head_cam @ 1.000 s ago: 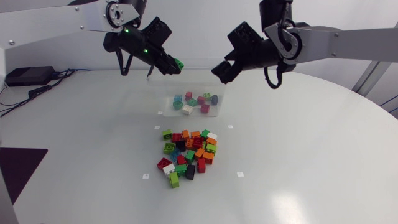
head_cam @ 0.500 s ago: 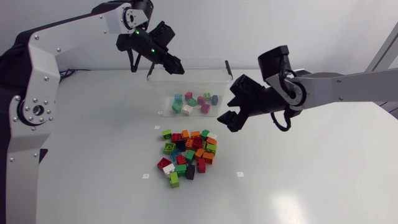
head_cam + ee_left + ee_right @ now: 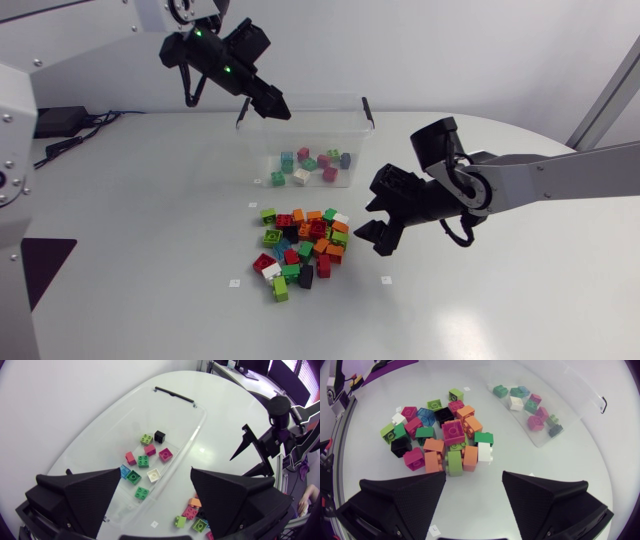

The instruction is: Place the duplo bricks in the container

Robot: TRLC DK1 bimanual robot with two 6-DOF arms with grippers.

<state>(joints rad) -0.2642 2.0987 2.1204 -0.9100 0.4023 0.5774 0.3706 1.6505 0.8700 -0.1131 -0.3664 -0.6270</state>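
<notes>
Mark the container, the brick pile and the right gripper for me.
container (image 3: 258,145), head view, bare left wall.
brick pile (image 3: 305,248), head view, middle of the heap.
right gripper (image 3: 368,240), head view, midway between its fingertips.

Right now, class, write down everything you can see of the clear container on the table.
The container is a clear plastic tub, rectangular and open-topped, with a black handle at each short end. It stands upright on the white table, apart from the loose pile. A handful of duplo bricks lie on its floor: green, pink, white, blue and one dark. The left gripper hangs open over one end, and no contact shows.
</notes>
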